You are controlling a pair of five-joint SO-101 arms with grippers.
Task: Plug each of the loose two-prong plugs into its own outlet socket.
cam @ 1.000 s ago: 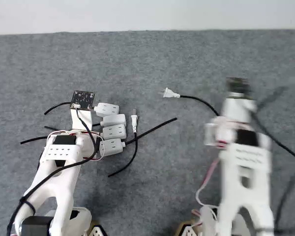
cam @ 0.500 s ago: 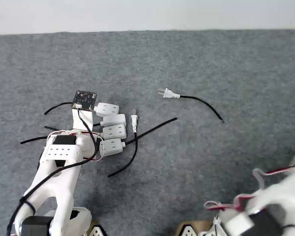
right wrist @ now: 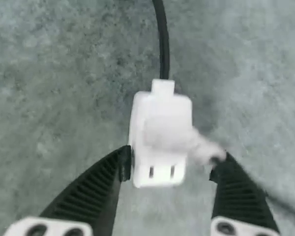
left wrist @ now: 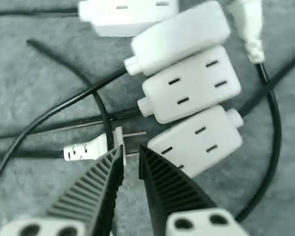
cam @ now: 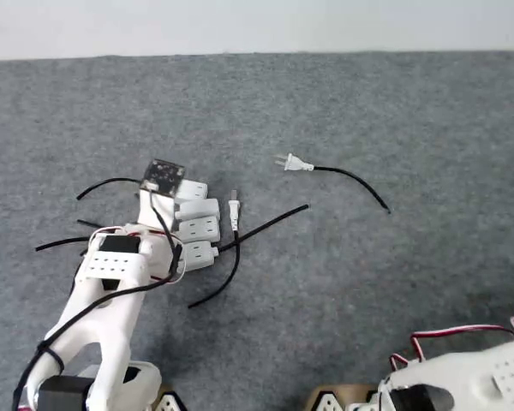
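Right arm, change: a second ago I had it stretched out over the table by the cord of the far plug [cam: 289, 162]. It has since swung back and now sits folded at the table's near edge [cam: 467, 381].
Right gripper [right wrist: 169, 162]: spread wide. A corded socket [right wrist: 161, 140] lies between the fingers. I cannot tell whether either finger touches it.
Far plug: unmoved, well ahead of my right gripper and not plugged in.
Left arm, change: crept slightly right, toward the socket row [cam: 193, 218].
Left gripper [left wrist: 130, 156]: narrow, with a slim gap and nothing clamped.
Near plug [left wrist: 91, 148]: just ahead of the tips, its prongs aimed at the nearest socket [left wrist: 194, 140] but not yet seated.
Middle plug [cam: 234, 210]: loose, just beyond the row.
Meaning: I judge the right side has given up its plug for now. The left is lining up a grasp.
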